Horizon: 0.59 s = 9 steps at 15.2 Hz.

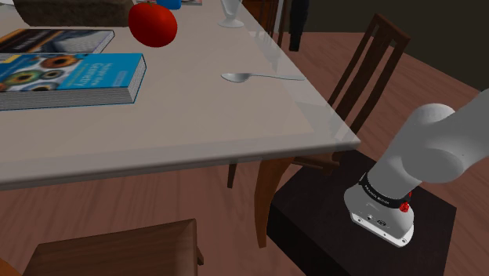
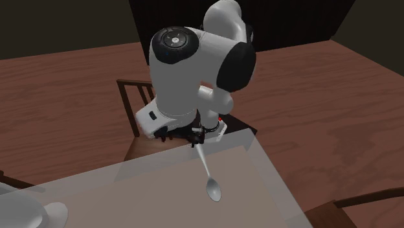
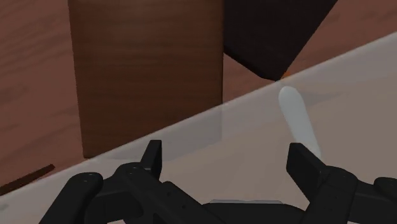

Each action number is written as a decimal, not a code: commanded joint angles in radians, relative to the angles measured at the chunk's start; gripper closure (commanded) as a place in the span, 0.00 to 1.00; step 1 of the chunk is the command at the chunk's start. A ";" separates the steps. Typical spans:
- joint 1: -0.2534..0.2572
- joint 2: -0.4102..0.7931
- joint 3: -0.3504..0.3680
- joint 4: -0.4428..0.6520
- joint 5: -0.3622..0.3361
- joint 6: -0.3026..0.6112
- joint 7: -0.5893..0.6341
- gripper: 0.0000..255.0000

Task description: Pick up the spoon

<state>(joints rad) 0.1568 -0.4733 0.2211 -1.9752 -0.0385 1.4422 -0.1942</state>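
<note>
My hand [image 3: 226,153], fingers wide and empty, hangs above the table [image 3: 362,83] edge, where the spoon [image 3: 296,114] handle lies nearest for grasping.

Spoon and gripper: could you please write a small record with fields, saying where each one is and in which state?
spoon: lies flat on the table, near its edge, handle pointing toward that edge
gripper: open, over the table's edge by the handle's end
hold: none; the spoon is not clasped
nearby: two books and a red round thing, farther along the table
task: spoon not yet picked up
</note>
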 commanded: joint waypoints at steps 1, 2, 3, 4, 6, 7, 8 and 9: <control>0.023 0.056 0.041 0.053 -0.005 -0.030 -0.004 0.00; 0.035 0.081 0.062 0.078 -0.007 -0.045 -0.005 0.00; 0.046 0.107 0.083 0.102 -0.010 -0.061 -0.006 0.00; 0.058 0.132 0.104 0.127 -0.014 -0.076 -0.006 0.00; 0.082 0.185 0.146 0.177 -0.022 -0.108 -0.006 0.00; 0.085 0.190 0.150 0.182 -0.024 -0.111 -0.006 0.00; 0.086 0.186 0.149 0.164 -0.022 -0.097 -0.005 0.00; 0.086 0.182 0.149 0.146 -0.020 -0.084 -0.005 0.00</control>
<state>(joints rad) 0.2404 -0.2915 0.3672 -1.8187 -0.0598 1.3508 -0.1995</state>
